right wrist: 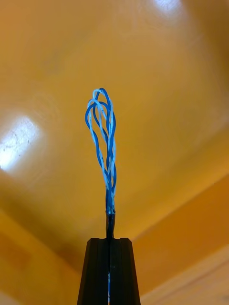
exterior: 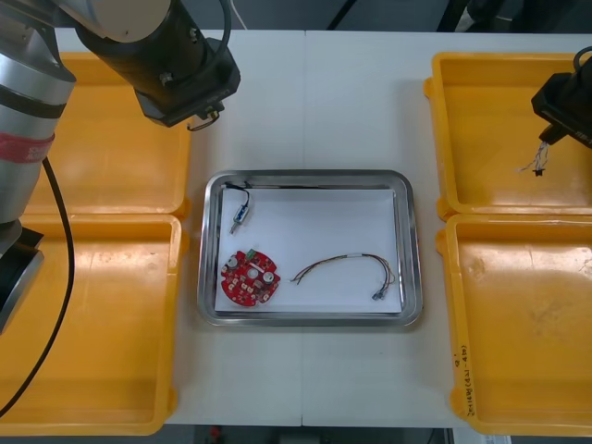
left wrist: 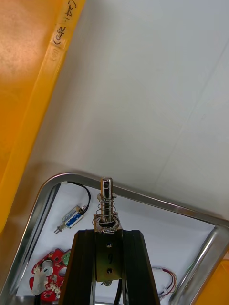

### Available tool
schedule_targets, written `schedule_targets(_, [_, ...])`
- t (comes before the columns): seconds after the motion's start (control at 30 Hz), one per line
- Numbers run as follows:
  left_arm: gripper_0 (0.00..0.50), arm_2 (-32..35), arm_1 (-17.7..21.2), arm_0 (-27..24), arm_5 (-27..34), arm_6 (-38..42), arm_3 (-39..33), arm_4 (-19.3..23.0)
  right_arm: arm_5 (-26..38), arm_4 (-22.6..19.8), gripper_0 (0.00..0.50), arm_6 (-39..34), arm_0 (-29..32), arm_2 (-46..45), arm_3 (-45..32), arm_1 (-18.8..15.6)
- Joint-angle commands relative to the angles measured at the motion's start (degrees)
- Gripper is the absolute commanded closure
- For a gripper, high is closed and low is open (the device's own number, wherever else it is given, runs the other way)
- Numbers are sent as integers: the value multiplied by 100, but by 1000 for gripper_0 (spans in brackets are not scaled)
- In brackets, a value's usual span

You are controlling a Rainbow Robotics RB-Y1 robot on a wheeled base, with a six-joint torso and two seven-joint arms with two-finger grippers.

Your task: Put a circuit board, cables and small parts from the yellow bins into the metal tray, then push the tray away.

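The left claw (left wrist: 106, 232) is clamped on a small metal part (left wrist: 106, 202) with a spring round its stem, which sticks out past the black fingertips. The claw hangs over the bare table (exterior: 305, 102), with the far left yellow bin (exterior: 102, 157) on one side of it and the far left corner of the metal tray (exterior: 305, 174) on the other. Below the claw and a little beyond its tips, inside the tray's white floor, lies a second small metal part (exterior: 240, 217) with a black lead. The round red circuit board (exterior: 248, 276) sits farther from the claw, toward the tray's near left corner. The red and yellow cable (exterior: 347, 266) lies farther off again, across the tray's middle.

The right claw (right wrist: 109, 240) is pinched tight on the blue and white cable (right wrist: 107, 143), and the twisted loop stands free past the fingertips. This claw hovers over the far right yellow bin (exterior: 490, 139), well apart from the tray. The cable dangles beneath it, clear of the bin floor.
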Motion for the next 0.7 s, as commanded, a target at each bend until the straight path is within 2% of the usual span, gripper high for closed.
schedule_targets(0.03, [498,169,192,9,33,-223,-167,37,566,-88,500,618,-136,92,-761,-350])
schedule_targets(0.2, [500,169,201,9,24,-223,-167,46,566,-167,500,1348,-127,75,-1473,-377])
schedule_targets(0.33, [500,177,201,9,24,-223,-167,46,566,-501,500,1778,-127,75,-1948,-377])
schedule_targets(0.63, [499,177,192,9,24,-223,-167,46,566,-1784,500,2613,-13,778,-3240,-509])
schedule_targets(0.67, [499,177,192,9,24,-223,-167,46,566,-1784,500,2613,-13,778,-3240,-509])
schedule_targets(0.7, [500,177,192,9,24,-223,-167,46,566,-2109,500,2649,31,980,-3495,-553])
